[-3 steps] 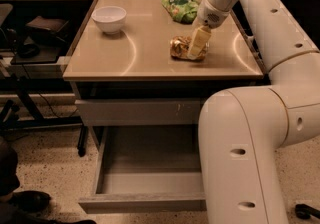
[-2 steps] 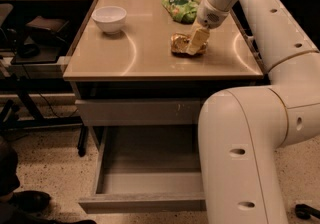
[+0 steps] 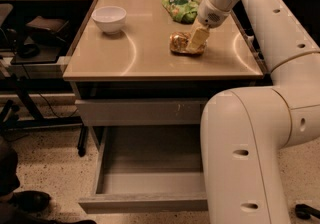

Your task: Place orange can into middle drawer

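Observation:
The orange can [image 3: 179, 42] is a shiny mottled orange-gold cylinder lying on its side on the tan table top [image 3: 145, 55], right of centre. My gripper [image 3: 196, 41] reaches down from the upper right and is shut on the can's right part, with one cream finger [image 3: 198, 39] in front of it. The can is at or just above the table surface. The middle drawer [image 3: 150, 158] is pulled open below the table, with a grey floor, low walls and nothing in it. My arm hides its right side.
A white bowl [image 3: 109, 18] stands at the table's back left. A green crinkly snack bag [image 3: 182, 4] lies at the back, just behind the gripper. A closed drawer front [image 3: 135, 112] sits above the open drawer. My large arm segment [image 3: 240, 158] fills the lower right.
The gripper and the orange can have shifted together slightly to the left and up in the view. Nothing else has moved.

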Tool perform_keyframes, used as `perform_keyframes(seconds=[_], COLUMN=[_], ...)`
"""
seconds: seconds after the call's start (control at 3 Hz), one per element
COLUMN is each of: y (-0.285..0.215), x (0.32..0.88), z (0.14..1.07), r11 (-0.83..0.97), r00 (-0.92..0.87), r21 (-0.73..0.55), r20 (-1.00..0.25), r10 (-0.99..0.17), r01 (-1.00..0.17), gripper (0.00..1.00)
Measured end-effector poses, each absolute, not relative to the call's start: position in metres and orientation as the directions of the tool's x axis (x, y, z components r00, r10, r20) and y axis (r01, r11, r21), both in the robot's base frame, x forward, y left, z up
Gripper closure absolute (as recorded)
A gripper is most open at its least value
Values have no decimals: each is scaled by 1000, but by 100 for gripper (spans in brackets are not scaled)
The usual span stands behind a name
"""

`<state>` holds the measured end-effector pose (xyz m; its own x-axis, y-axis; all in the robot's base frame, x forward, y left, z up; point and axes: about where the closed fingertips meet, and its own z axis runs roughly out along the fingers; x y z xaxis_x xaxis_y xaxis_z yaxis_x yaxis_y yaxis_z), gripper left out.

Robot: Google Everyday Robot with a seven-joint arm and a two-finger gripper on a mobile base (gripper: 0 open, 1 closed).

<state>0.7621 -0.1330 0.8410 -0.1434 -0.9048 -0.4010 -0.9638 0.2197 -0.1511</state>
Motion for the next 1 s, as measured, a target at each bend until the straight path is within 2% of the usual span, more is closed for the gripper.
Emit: perform_keyframes(seconds=[0.33,0.67,1.0], y=[-147,-180,-214], x=[742,703,649], z=[861,910,973], r11=[215,223,303], r00=[-116,-52,-48], r21=[-169,-278,-409], r20=[-459,-511,-528], r10=[-881,-858,-848], r01=[-962,-935,-861], gripper=[100,100,100])
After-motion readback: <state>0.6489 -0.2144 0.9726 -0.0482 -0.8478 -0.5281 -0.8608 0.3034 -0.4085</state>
